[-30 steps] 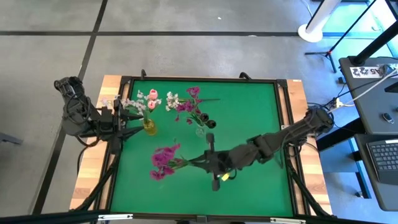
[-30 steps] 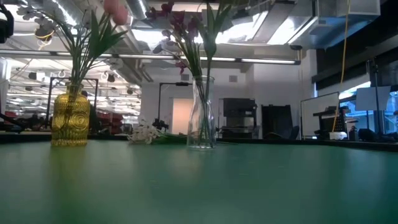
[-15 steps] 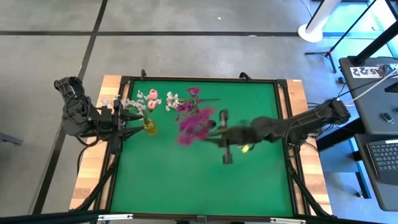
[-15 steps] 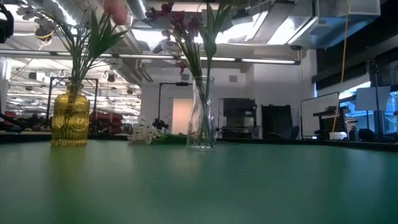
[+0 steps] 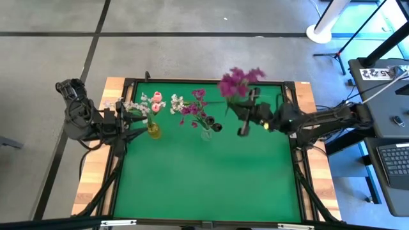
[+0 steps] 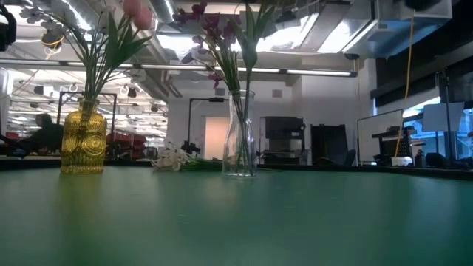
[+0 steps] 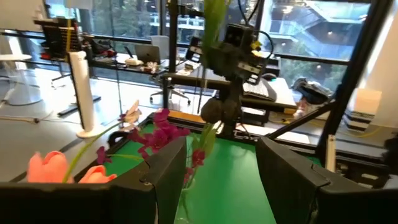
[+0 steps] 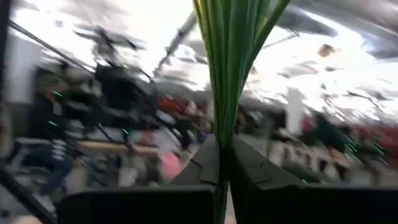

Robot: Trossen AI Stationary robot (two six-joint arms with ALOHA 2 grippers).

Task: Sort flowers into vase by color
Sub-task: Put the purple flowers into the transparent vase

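Observation:
My right gripper (image 5: 238,102) is shut on a bunch of magenta-purple flowers (image 5: 239,80), held high over the far right part of the table. A clear vase (image 5: 206,134) stands on the mat with purple sprigs (image 5: 197,108) in it. To its left, a yellow vase (image 5: 154,131) holds white and pink sprigs (image 5: 146,102). A few white sprigs (image 6: 174,157) lie on the mat behind the vases. My left gripper (image 7: 214,180) waits open at the table's left edge, beside the yellow vase. My right gripper pinches the bunch's green stems (image 8: 222,140) between its two fingers (image 8: 249,177). The fingers come roughly level from the table's right and lie across the stems. The bunch is lifted clear and stands upright, its magenta heads (image 5: 241,78) above the gripper.
A green mat (image 5: 211,185) in a dark frame covers the table, with wood strips at both sides. The near half of the mat holds nothing. Stands, a desk and a keyboard (image 5: 393,160) stand off the table's right side.
My right gripper, shut on the magenta bunch, has risen from the mat's near middle and swung toward the far right. The bunch, which was held sideways above the mat, is now turned upright. The vases and my left arm have kept still.

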